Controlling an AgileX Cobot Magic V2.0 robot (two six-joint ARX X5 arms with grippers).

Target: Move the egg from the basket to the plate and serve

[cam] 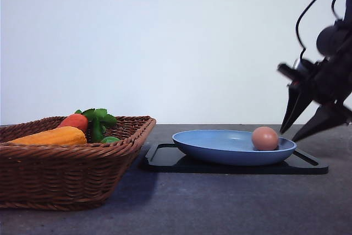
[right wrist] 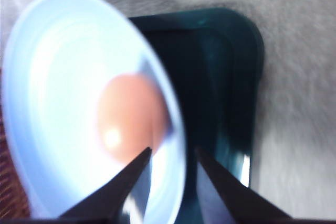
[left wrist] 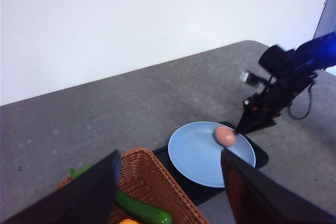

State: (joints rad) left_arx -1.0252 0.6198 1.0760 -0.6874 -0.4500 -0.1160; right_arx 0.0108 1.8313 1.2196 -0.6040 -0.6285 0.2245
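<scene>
The pinkish-brown egg (cam: 265,138) (left wrist: 225,136) (right wrist: 131,119) lies on the light blue plate (cam: 220,144) (left wrist: 197,153) (right wrist: 58,77), close to its right rim. My right gripper (cam: 288,136) (left wrist: 251,124) (right wrist: 172,149) hovers just right of the egg, tilted down, open and holding nothing. The brown wicker basket (cam: 66,174) (left wrist: 152,182) stands at the left. My left gripper (left wrist: 170,153) hangs open above the basket's near corner, nothing between its fingers.
The plate rests on a flat black tray (cam: 165,160) (left wrist: 260,156) (right wrist: 220,77). In the basket lie a carrot (cam: 75,120), a yellow-orange vegetable (cam: 52,136) and a green cucumber (left wrist: 142,211). Grey tabletop stretches behind and to the right of the tray.
</scene>
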